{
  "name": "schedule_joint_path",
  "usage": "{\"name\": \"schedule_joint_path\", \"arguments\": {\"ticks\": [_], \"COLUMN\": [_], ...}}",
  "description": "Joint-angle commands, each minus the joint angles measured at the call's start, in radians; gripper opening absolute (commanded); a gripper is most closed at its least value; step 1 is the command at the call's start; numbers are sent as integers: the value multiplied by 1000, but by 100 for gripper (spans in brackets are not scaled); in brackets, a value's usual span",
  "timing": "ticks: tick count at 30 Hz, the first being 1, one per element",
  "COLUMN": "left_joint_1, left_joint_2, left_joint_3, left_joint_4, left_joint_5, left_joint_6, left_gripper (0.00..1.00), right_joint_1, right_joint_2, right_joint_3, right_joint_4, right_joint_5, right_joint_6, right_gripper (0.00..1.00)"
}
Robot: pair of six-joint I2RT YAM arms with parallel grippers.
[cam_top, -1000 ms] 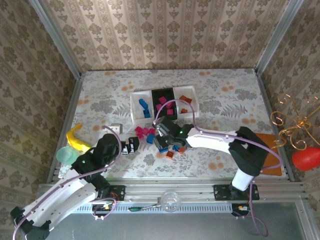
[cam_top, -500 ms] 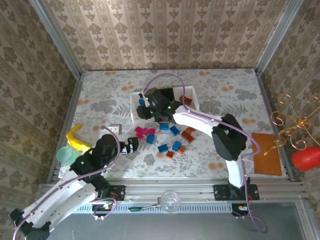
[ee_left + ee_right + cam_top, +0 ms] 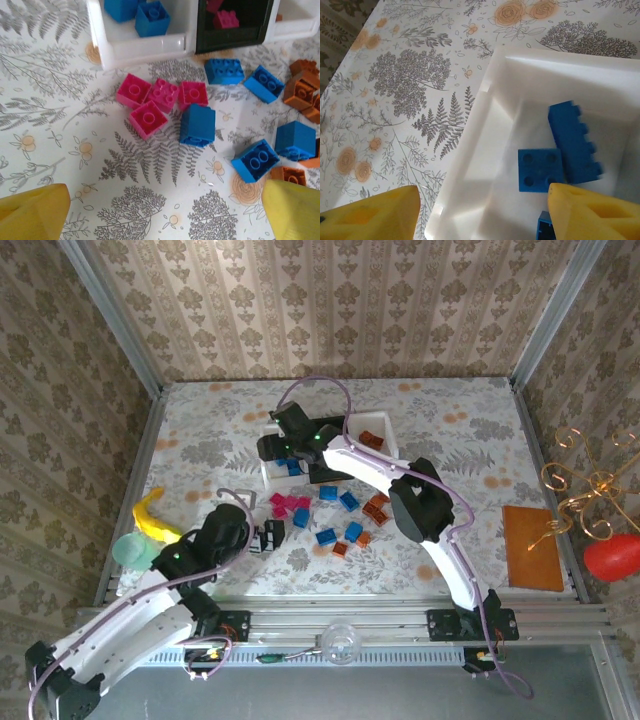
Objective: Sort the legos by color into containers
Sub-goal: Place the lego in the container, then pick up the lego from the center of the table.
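Note:
The containers stand in a row at mid-table: a left white tray [image 3: 266,476], a black middle tray [image 3: 330,428] and a right white tray [image 3: 391,454]. My right gripper [image 3: 281,446] hangs open over the left white tray [image 3: 545,57]; blue legos [image 3: 540,169] lie inside it and its yellow fingertips [image 3: 370,215] hold nothing. Loose pink legos [image 3: 160,97], blue legos [image 3: 197,125] and orange legos [image 3: 302,90] lie in front of the trays. My left gripper [image 3: 162,215] is open just short of them, well above bare cloth [image 3: 268,535].
A yellow banana toy [image 3: 152,515] and a green cup [image 3: 130,550] sit at the left edge. A flat brown board [image 3: 530,545] lies at the right, beside a gold wire ornament [image 3: 585,480] and a red object [image 3: 612,558]. Walls enclose the table.
My right gripper has travelled from the loose pile up to the left white tray and has opened there. My left arm has crept slightly toward the legos.

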State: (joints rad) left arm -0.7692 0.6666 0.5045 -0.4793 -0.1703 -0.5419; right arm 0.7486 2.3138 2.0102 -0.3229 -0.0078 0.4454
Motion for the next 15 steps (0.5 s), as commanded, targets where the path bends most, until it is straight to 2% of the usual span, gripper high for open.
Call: {"name": "schedule_joint_path", "arguments": {"ticks": [1, 10, 15], "left_joint_1": [21, 135, 186], "left_joint_2": [74, 385, 542], "left_joint_3": [33, 61, 101], "left_joint_4": [40, 277, 385], "left_joint_5": [76, 209, 254], "left_joint_6": [25, -6, -10], "left_gripper": [99, 71, 67], "right_joint_1": [-6, -4, -5], "right_joint_2": [-113, -455, -620], "right_joint_3": [-36, -489, -688], "right_joint_4": [2, 203, 249], "right_joint_5": [14, 12, 31], "right_joint_6": [7, 33, 36], "right_gripper": [71, 71, 71]}}
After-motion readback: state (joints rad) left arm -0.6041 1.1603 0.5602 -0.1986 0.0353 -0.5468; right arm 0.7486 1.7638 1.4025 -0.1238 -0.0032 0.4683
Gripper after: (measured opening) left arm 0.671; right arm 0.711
